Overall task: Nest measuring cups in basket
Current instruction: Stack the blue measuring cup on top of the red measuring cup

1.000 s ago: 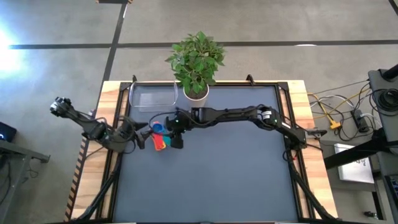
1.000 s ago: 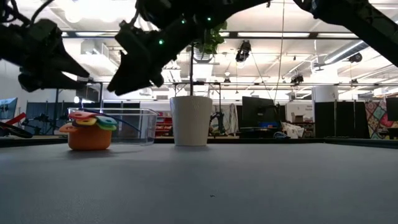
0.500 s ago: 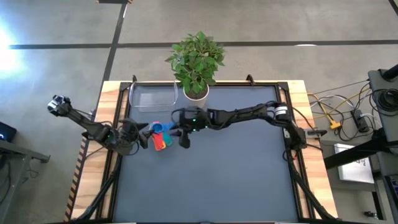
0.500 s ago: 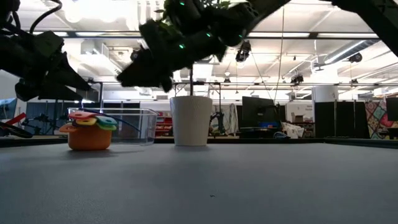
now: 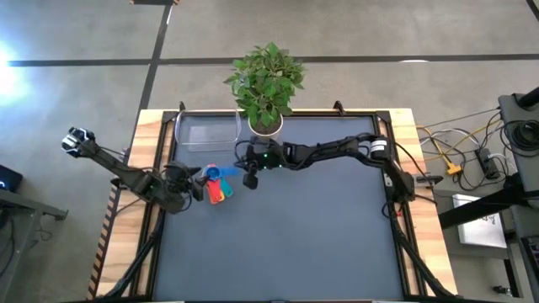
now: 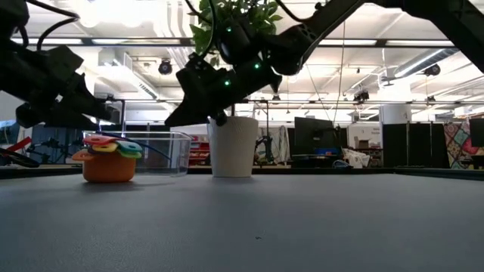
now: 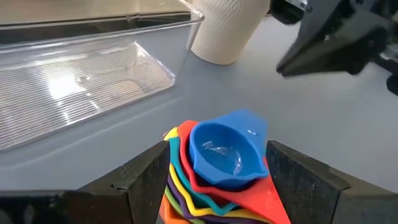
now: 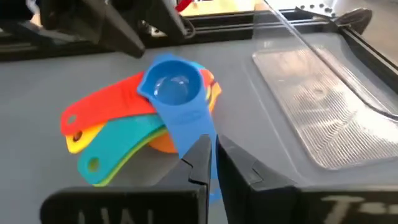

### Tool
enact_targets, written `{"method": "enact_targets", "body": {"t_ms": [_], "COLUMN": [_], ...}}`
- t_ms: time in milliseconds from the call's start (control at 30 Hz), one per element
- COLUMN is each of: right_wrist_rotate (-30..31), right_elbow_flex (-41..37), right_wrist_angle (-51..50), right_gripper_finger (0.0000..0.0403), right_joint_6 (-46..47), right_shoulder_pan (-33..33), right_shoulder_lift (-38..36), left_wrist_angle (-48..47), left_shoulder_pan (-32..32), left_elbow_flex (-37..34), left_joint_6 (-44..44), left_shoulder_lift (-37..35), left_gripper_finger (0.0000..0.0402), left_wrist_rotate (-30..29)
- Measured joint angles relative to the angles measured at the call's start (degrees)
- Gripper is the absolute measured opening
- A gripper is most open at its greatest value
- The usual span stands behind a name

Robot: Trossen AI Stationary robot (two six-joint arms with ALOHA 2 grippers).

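Though nested, fanned plastic measuring cups (image 7: 217, 165).

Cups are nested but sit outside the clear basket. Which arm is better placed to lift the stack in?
Probably left. The left gripper has its open fingers on either side of the measuring cups. The right gripper is shut, raised beside the stack. The basket lies just behind.

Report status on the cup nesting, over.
Left gripper open, straddling the nested measuring cups on the table. Right gripper shut, empty, raised beside the stack. Basket empty, stack still outside it. Plant pot beside basket, not blocking.
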Motion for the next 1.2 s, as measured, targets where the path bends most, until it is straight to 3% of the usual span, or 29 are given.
{"method": "enact_targets", "body": {"t_ms": [500,1200], "right_wrist_rotate": [-0.3,-0.7], "right_elbow_flex": [0.1,0.1], "right_wrist_angle": [3.0,3.6], "right_gripper_finger": [0.0008,0.0008], "right_joint_6": [-1.3,-4.6], "right_shoulder_pan": [-1.7,-1.8], "right_shoulder_lift": [1.5,1.5], "left_wrist_angle": [-4.2,-4.8], "left_shoulder_pan": [0.0,0.1], "left_elbow_flex": [-1.4,-1.4], "left_joint_6": [-9.7,-10.3], "left_shoulder_lift": [4.0,3.5], "left_gripper_finger": [0.0249,0.0249], "left_wrist_rotate": [3.0,6.3]}}
